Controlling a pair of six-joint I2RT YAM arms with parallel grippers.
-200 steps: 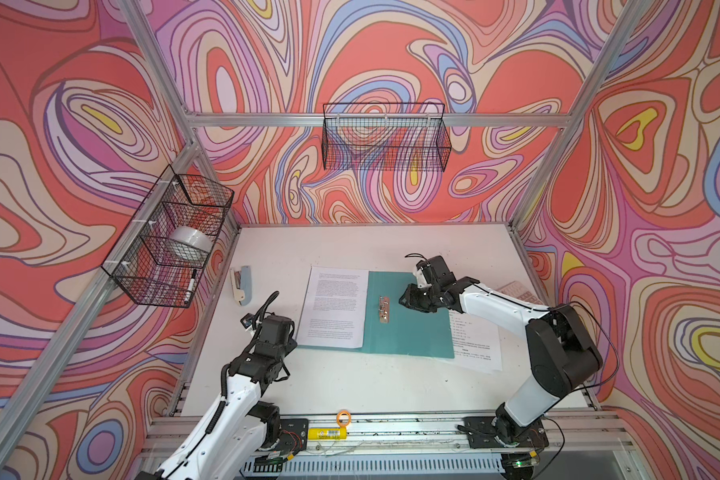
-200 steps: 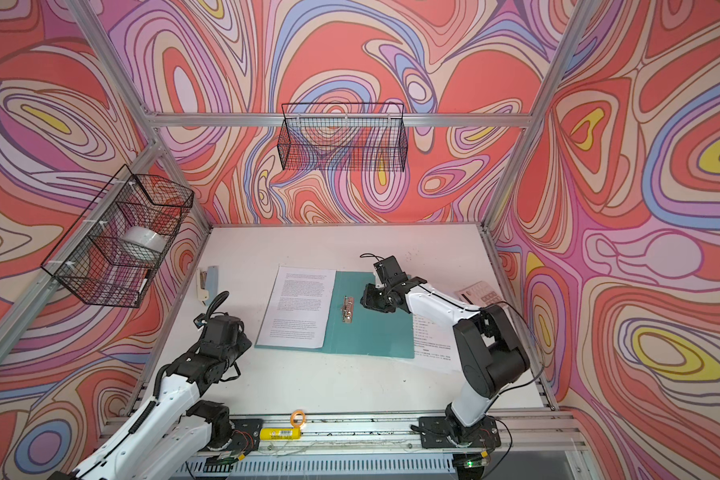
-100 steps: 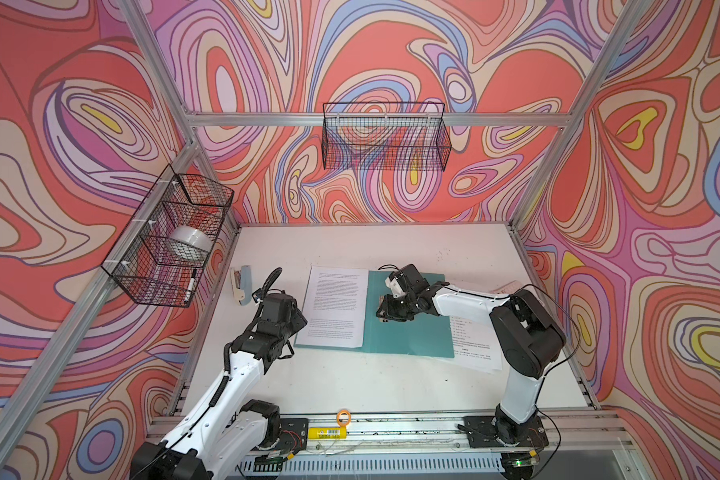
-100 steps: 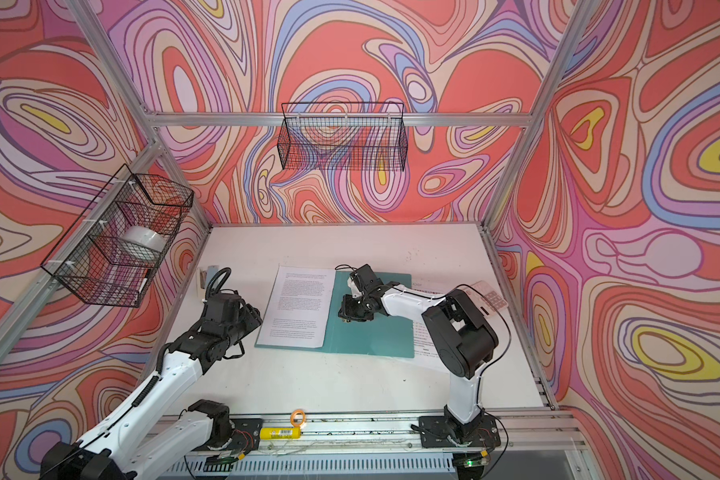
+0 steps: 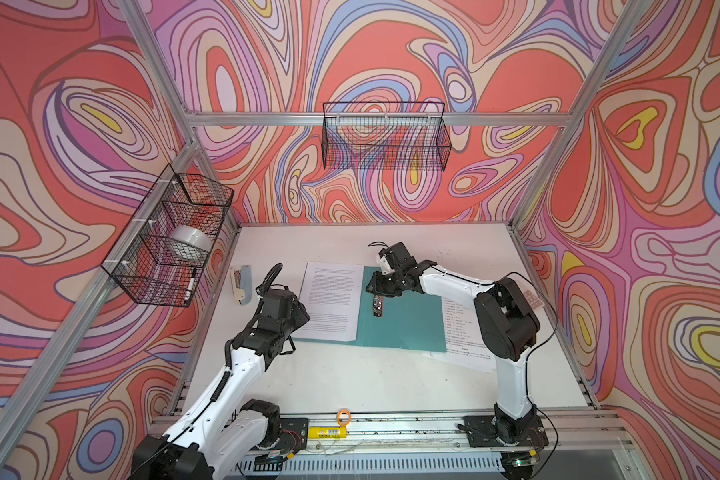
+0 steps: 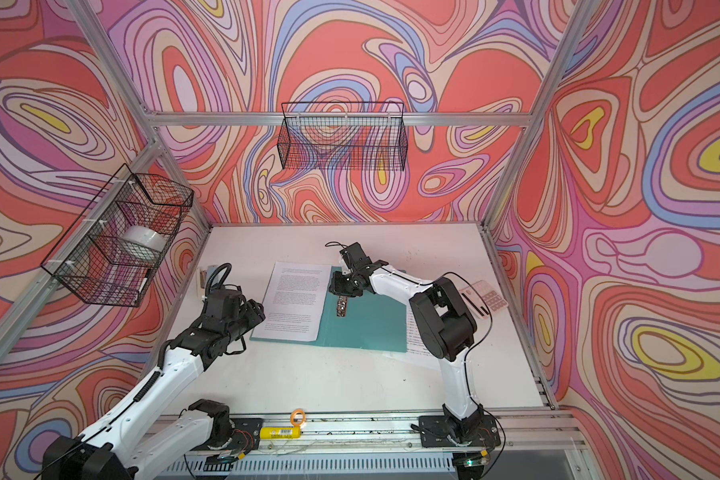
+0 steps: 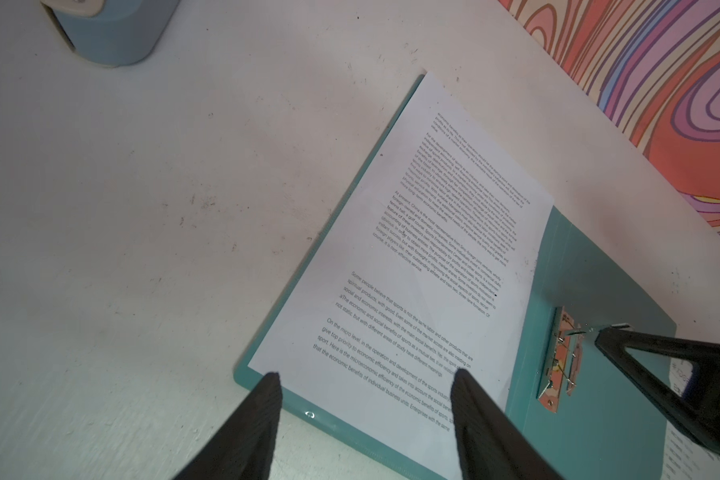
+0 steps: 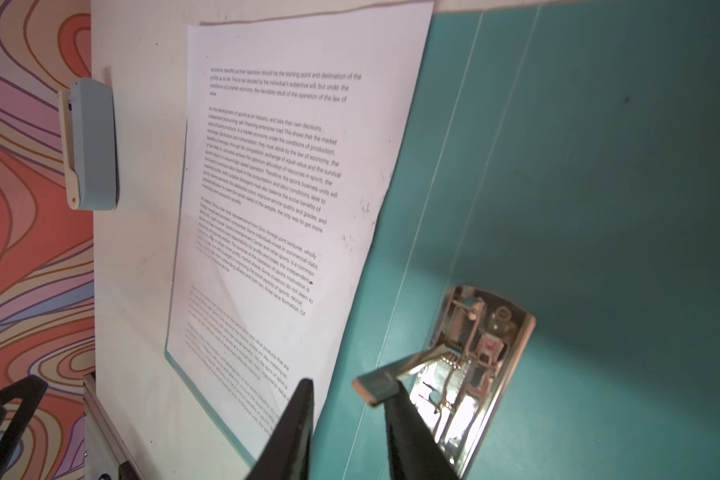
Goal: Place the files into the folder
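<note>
Left gripper (image 7: 366, 374) has advanced, released, over the sheet (image 7: 433, 232); right gripper (image 8: 348, 388), slightly parted, has reached the clip lever (image 8: 404, 370).

White table (image 5: 350, 374) bears the open teal folder (image 5: 404, 320); a stapler (image 5: 242, 284); a loose sheet (image 5: 462, 347); a calculator (image 6: 490, 297).

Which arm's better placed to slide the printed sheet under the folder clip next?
Probably left. The left gripper hangs open over a corner of the sheet on the folder. The right gripper is at the clip lever, which rests raised against one finger.
</note>
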